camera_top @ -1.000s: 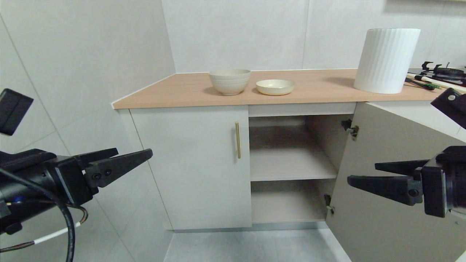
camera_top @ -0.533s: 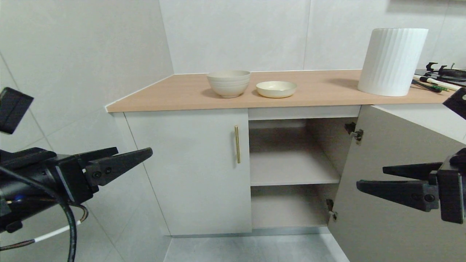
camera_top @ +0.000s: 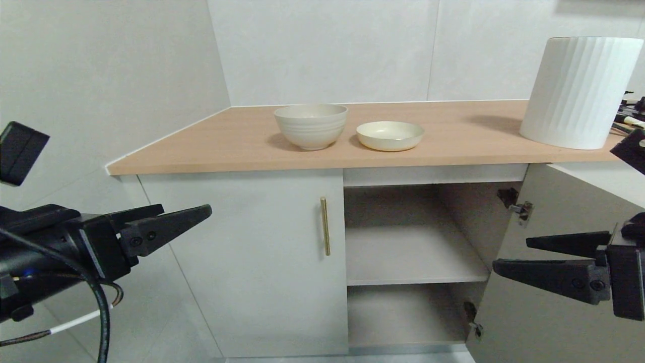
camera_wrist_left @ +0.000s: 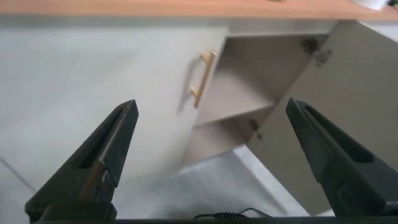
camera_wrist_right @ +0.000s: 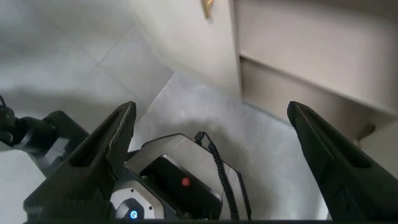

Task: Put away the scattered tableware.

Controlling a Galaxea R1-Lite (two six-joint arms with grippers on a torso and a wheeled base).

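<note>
Wooden countertop (camera_top: 453, 146) across upper frame, ribbed bowl (camera_top: 311, 126) beside shallow dish (camera_top: 389, 135), open cabinet (camera_top: 408, 252) below, left gripper (camera_top: 186, 208) and right gripper (camera_top: 510, 252) spread wide, empty

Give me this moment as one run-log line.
bowl, dish: side by side on counter | right door: open | left claw: open, free | right claw: open, free | stage: nothing picked yet

The right pincer (camera_wrist_right: 211, 111) is seen with its two black fingers (camera_wrist_right: 99, 152) spread wide apart. Past them the open cabinet (camera_wrist_right: 280, 93) is shown, its shelf (camera_wrist_right: 311, 43) lying above a darker lower compartment. A gold handle (camera_wrist_right: 207, 6) is glimpsed on the closed door (camera_wrist_right: 199, 43) beside the opening. Grey floor (camera_wrist_right: 186, 93) is seen before the cabinet.
</note>
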